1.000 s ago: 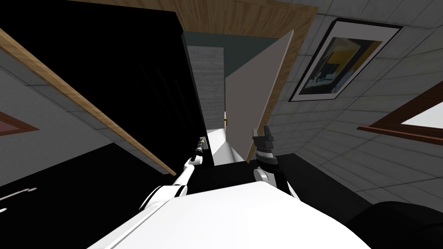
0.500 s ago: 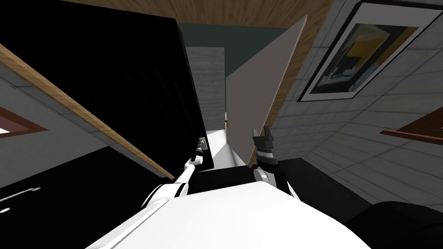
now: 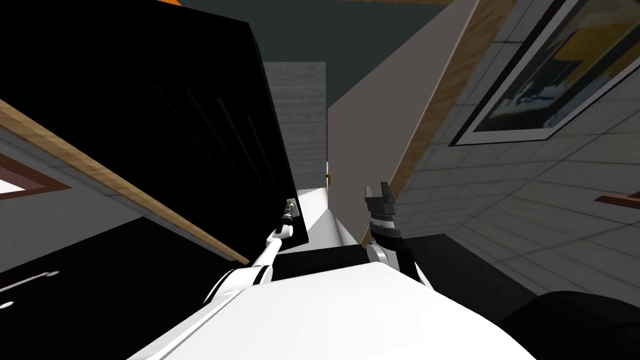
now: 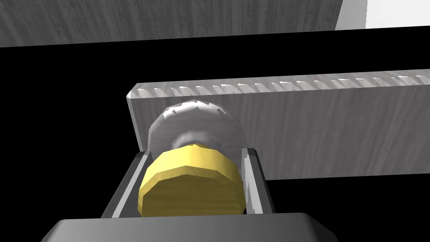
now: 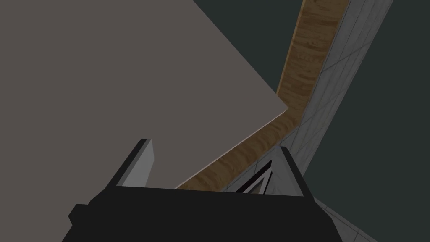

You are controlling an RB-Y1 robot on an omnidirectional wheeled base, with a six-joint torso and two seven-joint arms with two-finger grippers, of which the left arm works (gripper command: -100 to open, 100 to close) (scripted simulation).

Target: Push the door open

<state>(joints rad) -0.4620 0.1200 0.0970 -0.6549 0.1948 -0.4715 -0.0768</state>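
Observation:
Ahead, a doorway stands open between a black door leaf [image 3: 156,125] on my left and a plain grey leaf [image 3: 362,144] swung away on my right. My left gripper [image 3: 291,206] reaches the black leaf's free edge. In the left wrist view this gripper [image 4: 196,152] is shut on a yellow knob [image 4: 191,189] with a grey rosette [image 4: 193,122], set on a grey plate on the door's black face. My right gripper [image 3: 378,190] is raised beside the grey leaf; its wrist view shows the gripper [image 5: 214,151] open, close to that leaf [image 5: 105,84]. A small yellow knob [image 3: 328,179] shows on the grey leaf's edge.
A wooden door frame [image 3: 437,106] borders the opening on the right, and a wooden strip [image 3: 125,181] runs on the left. A framed picture [image 3: 550,69] hangs on the tiled right wall. Beyond the gap lie pale floor [image 3: 315,215] and a grey wall [image 3: 303,112].
I have moved forward: the frame top and the picture slid up and outward, and the opening looks larger. Both arms keep their places, the left still on the knob.

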